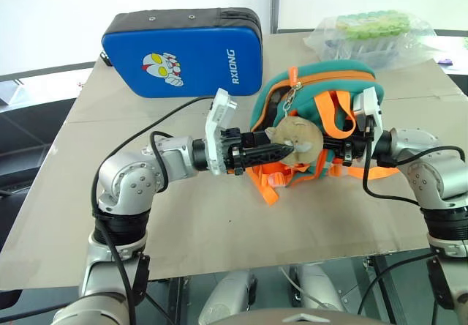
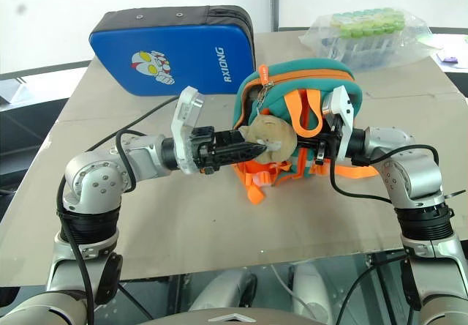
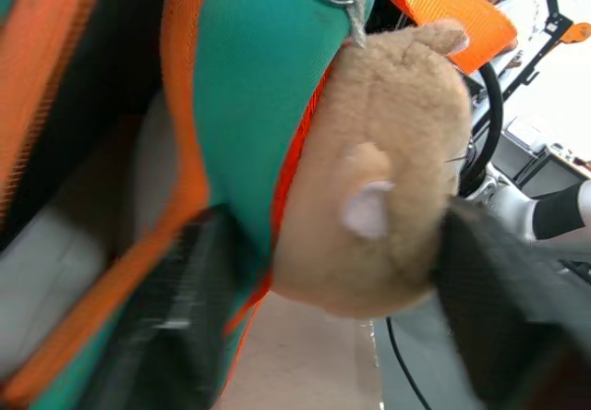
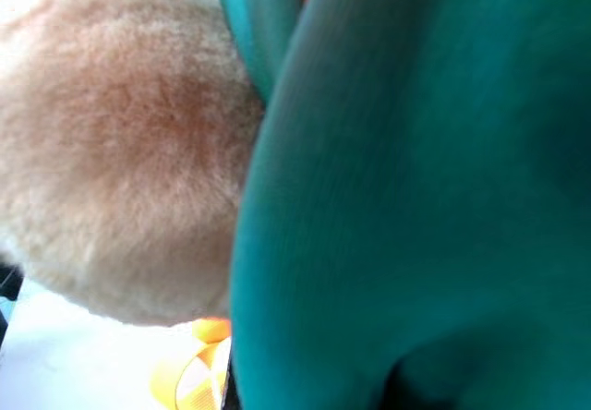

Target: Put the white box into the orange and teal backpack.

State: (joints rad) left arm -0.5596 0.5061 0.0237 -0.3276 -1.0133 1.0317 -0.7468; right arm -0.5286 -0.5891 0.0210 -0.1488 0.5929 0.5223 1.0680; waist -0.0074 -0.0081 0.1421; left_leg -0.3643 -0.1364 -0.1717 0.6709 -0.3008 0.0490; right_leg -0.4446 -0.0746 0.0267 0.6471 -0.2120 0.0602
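Backpack (image 1: 314,120) lies on the counter (image 1: 219,215) between both grippers. Left gripper (image 1: 281,151), fingers part open, straddles the plush charm (image 1: 296,136); right gripper (image 1: 330,149) is clamped on the backpack's fabric. White box seems inside (pale surface within).

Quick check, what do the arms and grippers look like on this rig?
Both arms are silver metal with rounded joints and black cables looped outside. Each wrist carries a white camera mount. The left gripper and right gripper have black fingers.
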